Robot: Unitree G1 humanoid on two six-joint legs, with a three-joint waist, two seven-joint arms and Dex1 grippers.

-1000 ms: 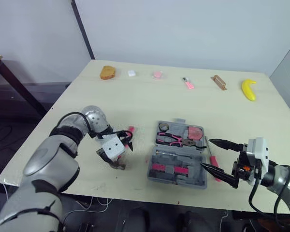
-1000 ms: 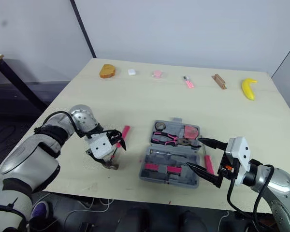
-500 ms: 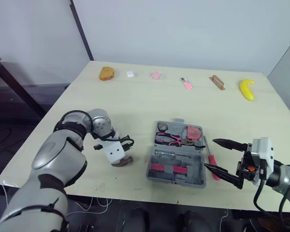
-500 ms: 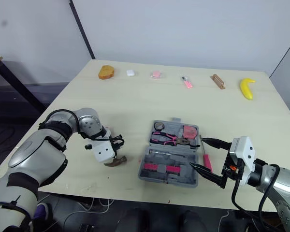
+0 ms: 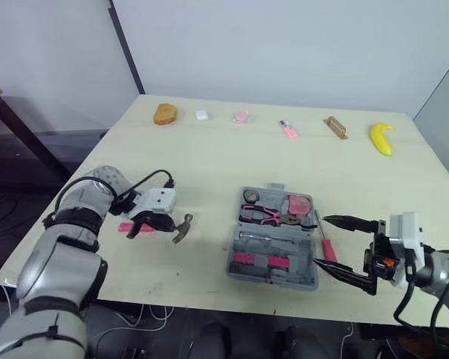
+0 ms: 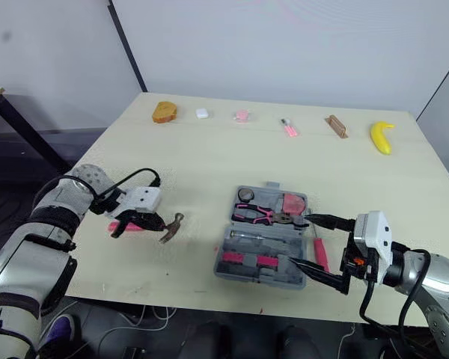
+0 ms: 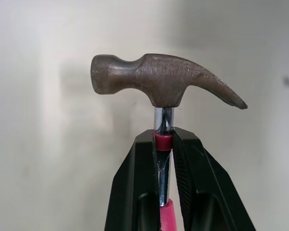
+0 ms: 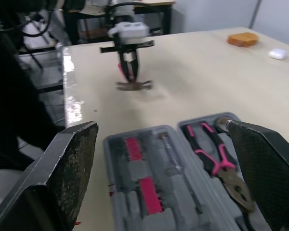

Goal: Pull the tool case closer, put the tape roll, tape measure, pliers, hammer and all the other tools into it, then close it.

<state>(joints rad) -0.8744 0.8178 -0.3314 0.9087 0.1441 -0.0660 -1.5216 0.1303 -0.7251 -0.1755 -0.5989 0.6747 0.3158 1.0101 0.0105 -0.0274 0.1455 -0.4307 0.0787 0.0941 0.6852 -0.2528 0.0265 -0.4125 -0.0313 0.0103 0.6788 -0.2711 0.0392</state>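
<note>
The grey tool case [image 5: 277, 241] lies open near the table's front edge, with pink-handled pliers [image 5: 265, 215], a tape roll [image 5: 253, 196] and a pink tape measure [image 5: 302, 203] in it. A pink screwdriver [image 5: 328, 247] lies on the table just right of the case. My left gripper [image 5: 163, 223] is shut on the hammer [image 7: 164, 83], pinching the neck where the pink handle begins. It is left of the case, low over the table, with the hammer head [image 5: 182, 226] pointing toward the case. My right gripper [image 5: 322, 241] stands open at the case's right side, over the screwdriver, with nothing in it.
Along the table's far edge lie a piece of bread [image 5: 165, 114], a small white object [image 5: 202, 115], two small pink items [image 5: 242, 117] [image 5: 290, 129], a brown block [image 5: 338, 127] and a banana [image 5: 382, 138]. The table's left edge runs close beside my left arm.
My left gripper has shut on the hammer and swung left, turning so the head now points toward the case. The right gripper has stayed open beside the case.
</note>
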